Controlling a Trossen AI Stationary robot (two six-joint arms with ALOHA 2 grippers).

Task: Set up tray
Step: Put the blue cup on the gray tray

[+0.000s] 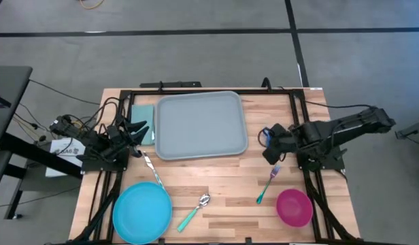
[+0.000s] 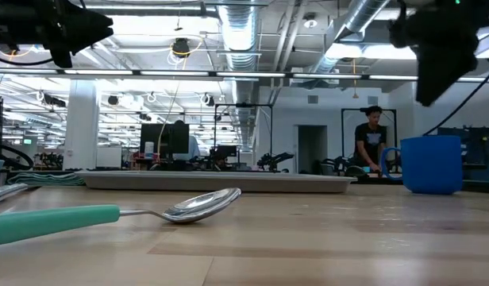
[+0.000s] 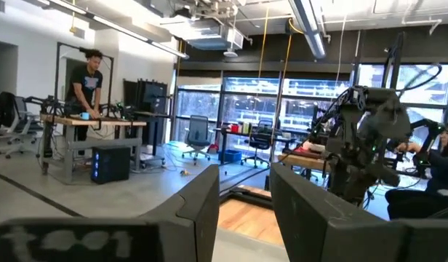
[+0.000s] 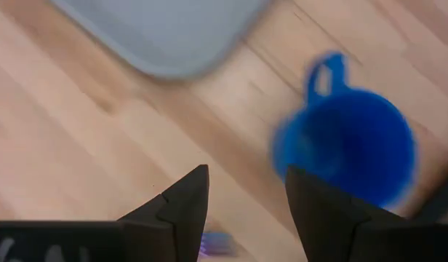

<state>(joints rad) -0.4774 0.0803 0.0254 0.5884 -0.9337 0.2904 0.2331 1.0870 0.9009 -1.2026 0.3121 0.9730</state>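
The right claw (image 4: 242, 207), fingers apart and empty, hovers just above the blue mug (image 4: 348, 149), the tray (image 1: 199, 126) beside it; the left claw (image 3: 242, 211), parted and empty, is raised to the left of the tray.

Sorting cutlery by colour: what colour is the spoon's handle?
Teal green, seen best in the high view: the spoon lies beside the blue plate.

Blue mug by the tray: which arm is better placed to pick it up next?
Right, probably. The right gripper hangs open just above the mug, beside the tray. The left gripper is to the left of the tray.
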